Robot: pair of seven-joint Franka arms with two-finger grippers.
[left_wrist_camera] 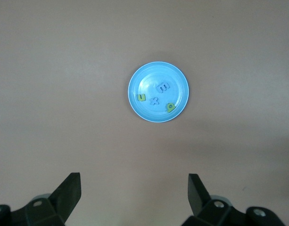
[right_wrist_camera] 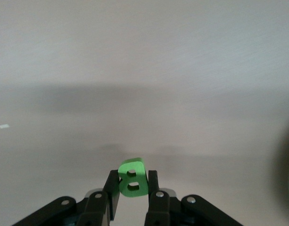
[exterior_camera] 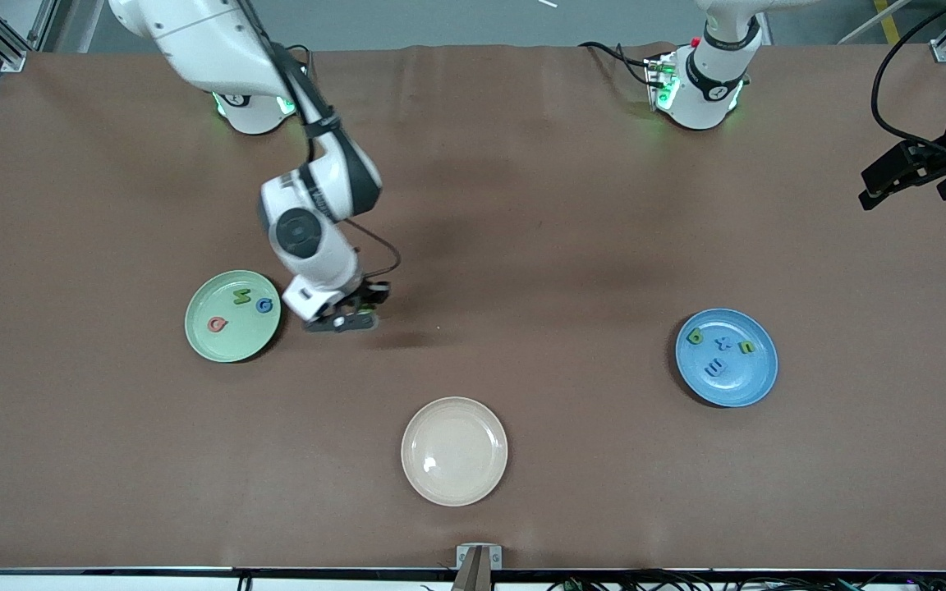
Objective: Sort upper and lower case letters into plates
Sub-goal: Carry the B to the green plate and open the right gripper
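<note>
Your right pincer point(exterior_camera: 347, 318) pinches green letter B point(right_wrist_camera: 131, 177), above worktop point(exterior_camera: 522, 205) just beside pale green plate point(exterior_camera: 232, 316). Step: carry, drop onto that plate; you need a short shift over its rim. Only right wrist view shows the B clearly. Left pincer point(left_wrist_camera: 135, 197) spread, waiting high over blue plate point(left_wrist_camera: 158, 92).

Light is even and bright from above; soft shadows lie on the brown table point(exterior_camera: 522, 246), and the cream plate point(exterior_camera: 454, 451) shows small glare.

Brown table point(exterior_camera: 522, 205) (three plates point(exterior_camera: 454, 451))
</note>
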